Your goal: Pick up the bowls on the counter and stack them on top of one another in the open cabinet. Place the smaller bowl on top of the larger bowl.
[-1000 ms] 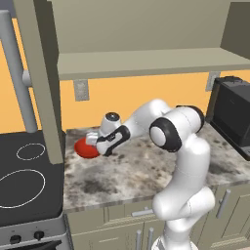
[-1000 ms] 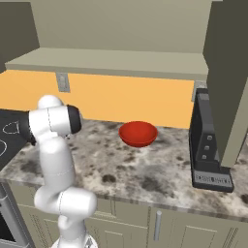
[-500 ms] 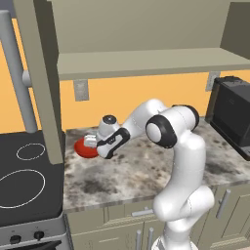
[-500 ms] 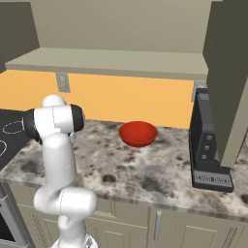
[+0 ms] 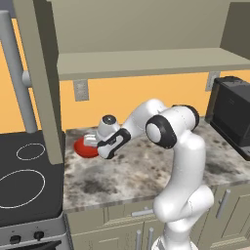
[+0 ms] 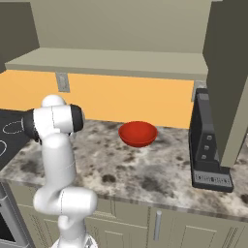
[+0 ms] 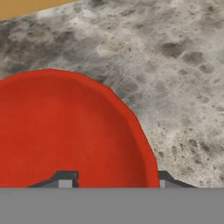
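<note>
A glossy red bowl [image 5: 83, 148] sits at the left end of the speckled counter [image 5: 146, 166], beside the stovetop. My gripper [image 5: 92, 142] is down on its near rim. In the hand view the bowl [image 7: 65, 131] looms large, and my gripper [image 7: 114, 179] straddles its rim: one fingertip [image 7: 65, 179] over the inside, the other [image 7: 165, 179] outside over the counter [image 7: 183, 87], with a gap still between them. A second red bowl [image 6: 138, 133] rests mid-counter near the back wall. I cannot tell which bowl is wider. The open cabinet shelf [image 5: 146, 63] hangs above.
The black stovetop [image 5: 24, 180] lies left of the counter. The cabinet's open door panel [image 5: 46, 83] hangs down at the counter's left end, close to the bowl. A black appliance [image 6: 208, 145] stands at the right end. Drawers [image 6: 160, 223] run below the counter.
The hand has settled a little lower onto the left bowl and its jaws have narrowed around the rim. Neither bowl has moved.
</note>
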Controlling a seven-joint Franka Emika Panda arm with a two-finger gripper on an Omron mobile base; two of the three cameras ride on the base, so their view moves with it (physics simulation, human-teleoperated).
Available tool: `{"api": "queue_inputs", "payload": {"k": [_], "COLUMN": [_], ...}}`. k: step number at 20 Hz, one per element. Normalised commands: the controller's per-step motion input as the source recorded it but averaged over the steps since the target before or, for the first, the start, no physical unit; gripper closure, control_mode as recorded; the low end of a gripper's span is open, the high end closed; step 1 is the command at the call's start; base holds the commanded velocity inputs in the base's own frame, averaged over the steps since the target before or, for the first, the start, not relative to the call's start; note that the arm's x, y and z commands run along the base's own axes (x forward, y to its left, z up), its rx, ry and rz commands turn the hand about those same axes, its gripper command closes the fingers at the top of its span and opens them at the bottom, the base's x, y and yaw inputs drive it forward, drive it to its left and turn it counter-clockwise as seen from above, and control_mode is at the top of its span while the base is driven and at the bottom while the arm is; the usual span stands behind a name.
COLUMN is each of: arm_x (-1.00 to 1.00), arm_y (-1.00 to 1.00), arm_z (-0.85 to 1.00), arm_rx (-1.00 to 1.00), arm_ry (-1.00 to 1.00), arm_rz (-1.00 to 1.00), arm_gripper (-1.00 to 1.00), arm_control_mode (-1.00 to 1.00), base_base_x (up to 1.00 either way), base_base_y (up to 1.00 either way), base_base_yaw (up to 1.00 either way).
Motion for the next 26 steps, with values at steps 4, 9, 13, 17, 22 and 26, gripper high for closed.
{"api": "queue_inputs", "payload": {"k": [4, 9, 13, 17, 22, 26], "arm_x": [0.0, 0.03, -0.01, -0.2, -0.47, -0.54], "arm_y": [0.0, 0.0, -0.11, -0.33, -0.56, -0.6], "arm_z": [0.05, 0.3, 0.46, 0.44, 0.42, 0.44], "arm_rx": [0.0, 0.0, 0.0, 0.0, 0.01, 0.02], "arm_ry": [0.0, 0.0, 0.0, 0.02, 0.0, 0.0], "arm_rz": [0.0, -0.04, -0.1, -0.13, -0.11, -0.1], "arm_gripper": [1.0, 1.0, 1.0, 1.0, 1.0, 1.0], "arm_control_mode": [-1.0, -1.0, -1.0, -1.0, -1.0, -1.0], "base_base_x": [0.0, 0.0, 0.0, 0.0, 0.0, 0.0], "base_base_y": [0.0, 0.0, 0.0, 0.0, 0.0, 0.0], "base_base_yaw": [0.0, 0.0, 0.0, 0.0, 0.0, 0.0]}}
